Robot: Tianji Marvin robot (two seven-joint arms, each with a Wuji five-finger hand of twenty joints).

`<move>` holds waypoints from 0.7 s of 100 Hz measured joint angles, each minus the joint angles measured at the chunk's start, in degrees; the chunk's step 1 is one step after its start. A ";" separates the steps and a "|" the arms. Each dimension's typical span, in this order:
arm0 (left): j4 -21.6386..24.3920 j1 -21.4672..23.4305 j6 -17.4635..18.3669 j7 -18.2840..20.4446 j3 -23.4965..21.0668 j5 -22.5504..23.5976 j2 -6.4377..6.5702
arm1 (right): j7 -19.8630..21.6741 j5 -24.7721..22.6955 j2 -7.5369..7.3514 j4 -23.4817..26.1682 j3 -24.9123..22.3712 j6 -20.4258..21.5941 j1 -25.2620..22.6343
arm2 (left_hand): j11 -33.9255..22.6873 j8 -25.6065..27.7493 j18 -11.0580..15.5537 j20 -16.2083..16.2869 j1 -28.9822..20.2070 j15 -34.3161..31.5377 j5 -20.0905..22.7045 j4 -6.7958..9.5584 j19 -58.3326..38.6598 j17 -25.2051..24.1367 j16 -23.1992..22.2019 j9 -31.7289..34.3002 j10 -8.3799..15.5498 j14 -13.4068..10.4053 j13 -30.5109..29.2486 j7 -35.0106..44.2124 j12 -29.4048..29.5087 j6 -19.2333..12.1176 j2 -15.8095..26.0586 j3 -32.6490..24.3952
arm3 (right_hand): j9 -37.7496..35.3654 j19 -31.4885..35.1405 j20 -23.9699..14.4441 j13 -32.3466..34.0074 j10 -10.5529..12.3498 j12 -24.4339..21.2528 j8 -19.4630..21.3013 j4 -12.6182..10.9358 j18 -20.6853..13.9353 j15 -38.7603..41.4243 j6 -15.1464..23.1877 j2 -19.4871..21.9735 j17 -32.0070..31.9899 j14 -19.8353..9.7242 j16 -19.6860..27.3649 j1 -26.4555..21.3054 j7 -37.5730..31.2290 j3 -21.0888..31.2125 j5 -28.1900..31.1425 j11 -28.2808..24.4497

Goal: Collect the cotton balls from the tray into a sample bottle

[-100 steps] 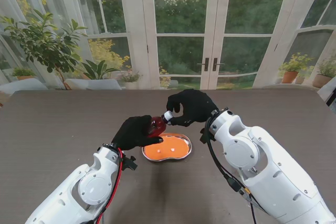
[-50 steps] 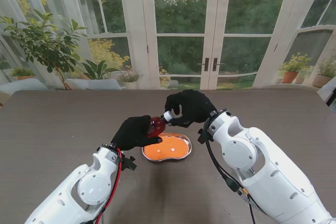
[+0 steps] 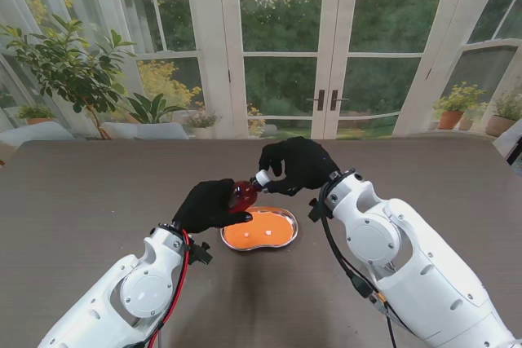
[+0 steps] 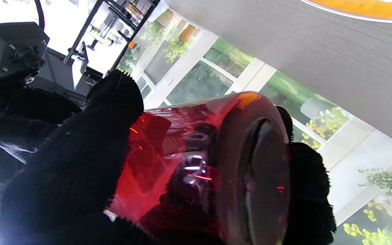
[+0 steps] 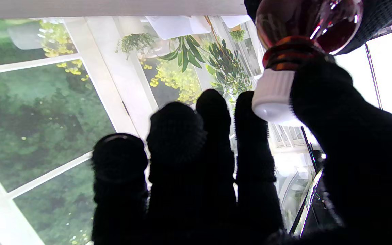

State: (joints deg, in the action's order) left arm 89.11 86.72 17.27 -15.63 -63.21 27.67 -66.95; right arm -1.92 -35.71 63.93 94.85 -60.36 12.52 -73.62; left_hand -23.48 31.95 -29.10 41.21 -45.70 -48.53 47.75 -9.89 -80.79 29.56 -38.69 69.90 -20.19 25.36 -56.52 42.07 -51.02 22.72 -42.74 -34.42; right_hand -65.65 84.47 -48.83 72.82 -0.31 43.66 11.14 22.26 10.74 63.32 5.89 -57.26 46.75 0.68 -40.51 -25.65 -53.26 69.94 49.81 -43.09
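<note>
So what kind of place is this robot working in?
Probably a sunroom or garden room, not a plain lab: white French doors look onto greenery, potted plants stand by the glass, and the work is done on a dark table.

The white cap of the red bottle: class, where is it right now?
In the stand view the white cap sits mid-table, pinched by the right hand, above the tray.

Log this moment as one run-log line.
left hand: holds red bottle tilted | right hand: on white cap, cap on | tray: cotton balls inside | stage: uncapping
</note>
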 measured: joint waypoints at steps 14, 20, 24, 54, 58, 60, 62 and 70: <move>0.00 0.02 -0.04 0.11 -0.02 -0.05 0.02 | -0.07 0.06 -0.01 0.00 -0.14 0.11 0.00 | 0.00 0.00 0.00 0.00 0.00 0.00 0.00 0.00 0.00 0.00 0.00 0.00 0.00 0.00 0.00 0.00 0.01 0.00 0.00 0.00 | -0.01 0.01 0.00 0.00 0.01 0.11 0.00 0.00 0.00 0.03 0.00 0.00 0.01 0.00 0.00 0.00 0.00 0.00 0.00 0.00; 0.01 0.03 -0.04 0.14 -0.02 -0.08 0.02 | -0.03 0.36 -0.01 0.00 -0.14 0.11 0.00 | 0.00 0.00 0.00 0.00 0.00 0.00 0.00 0.00 0.00 0.00 0.00 0.00 0.00 0.00 0.00 0.00 0.02 0.00 0.00 0.00 | -0.07 0.01 0.01 0.01 0.01 0.13 0.00 0.00 0.00 0.03 0.00 0.00 0.01 0.00 0.00 0.00 0.00 0.00 0.00 0.01; 0.03 0.04 -0.04 0.15 -0.02 -0.09 0.02 | 0.00 0.42 -0.01 -0.01 -0.13 0.10 0.00 | 0.00 0.00 0.00 0.00 0.00 0.00 0.00 0.00 0.00 0.00 0.00 0.00 0.00 0.00 0.00 0.00 0.02 0.00 0.00 0.00 | -0.08 0.02 0.02 0.01 0.02 0.13 0.00 0.00 0.00 0.04 0.00 0.00 0.01 0.00 0.00 0.00 0.00 0.00 0.01 0.02; 0.20 0.32 -0.10 0.16 -0.24 0.03 0.03 | 0.12 0.49 0.16 0.33 -1.52 -1.32 -0.74 | 0.00 0.00 -0.01 0.00 0.00 0.00 0.00 0.00 0.00 0.00 0.00 0.00 0.00 0.00 0.00 0.00 0.04 0.00 0.00 0.00 | -0.64 0.04 0.03 0.01 0.06 0.18 0.00 0.01 0.00 0.09 0.00 0.31 0.02 0.00 0.00 0.05 0.00 0.00 0.01 0.11; 0.20 0.35 -0.10 0.16 -0.24 0.04 0.03 | 0.13 0.49 0.16 0.49 -1.89 -1.89 -0.90 | 0.00 0.00 -0.01 0.00 0.00 0.00 0.00 0.00 0.00 0.00 0.00 0.00 0.00 0.00 0.00 0.00 0.04 0.00 0.00 0.00 | -0.64 0.05 0.03 0.01 0.06 0.18 -0.01 0.01 0.00 0.09 0.00 0.43 0.02 0.00 0.00 0.05 0.00 0.00 0.01 0.11; 0.21 0.36 -0.10 0.16 -0.24 0.05 0.03 | 0.13 0.46 0.16 0.57 -2.09 -2.20 -0.96 | 0.00 0.00 -0.01 0.00 -0.01 0.00 0.00 0.00 0.00 0.00 0.00 0.00 0.00 0.00 0.00 0.00 0.04 0.00 0.00 0.00 | -0.64 0.05 0.03 0.01 0.06 0.18 -0.01 0.01 0.00 0.10 0.00 0.45 0.02 0.00 0.00 0.05 0.00 0.00 0.01 0.11; 0.21 0.36 -0.10 0.15 -0.24 0.05 0.03 | 0.13 0.40 0.16 0.64 -2.26 -2.49 -1.01 | 0.00 0.00 -0.01 0.00 -0.01 0.00 0.00 0.00 0.00 0.00 0.00 0.00 0.00 0.00 0.00 0.00 0.04 0.00 0.00 0.00 | -0.64 0.06 0.04 0.01 0.06 0.18 -0.01 0.01 0.00 0.10 0.00 0.46 0.02 0.00 0.00 0.05 0.00 0.00 0.01 0.11; 0.21 0.37 -0.08 0.08 -0.24 0.10 0.03 | 0.13 -0.04 0.16 0.86 -2.91 -3.97 -1.12 | 0.00 0.00 -0.01 0.00 -0.01 0.00 0.00 0.00 0.01 0.00 0.00 0.00 0.00 0.00 0.00 0.00 0.04 0.00 0.00 0.00 | -0.64 0.07 0.04 0.01 0.06 0.18 -0.01 0.01 0.00 0.11 -0.02 0.57 0.02 0.00 0.00 0.06 0.00 0.00 0.01 0.11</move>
State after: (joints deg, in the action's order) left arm 89.31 87.09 17.19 -15.55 -63.45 27.77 -66.92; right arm -1.79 -35.75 64.08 95.71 -63.27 8.55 -74.74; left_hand -23.48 31.95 -29.11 41.21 -45.70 -48.53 47.75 -9.89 -80.78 29.56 -38.69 69.90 -20.19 25.36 -56.52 42.07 -50.98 22.72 -42.74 -34.41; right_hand -66.29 84.54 -48.79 72.83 -0.25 43.84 11.12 22.27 10.74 63.43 5.87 -56.69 46.77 0.68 -40.51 -25.59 -53.26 69.94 49.82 -42.98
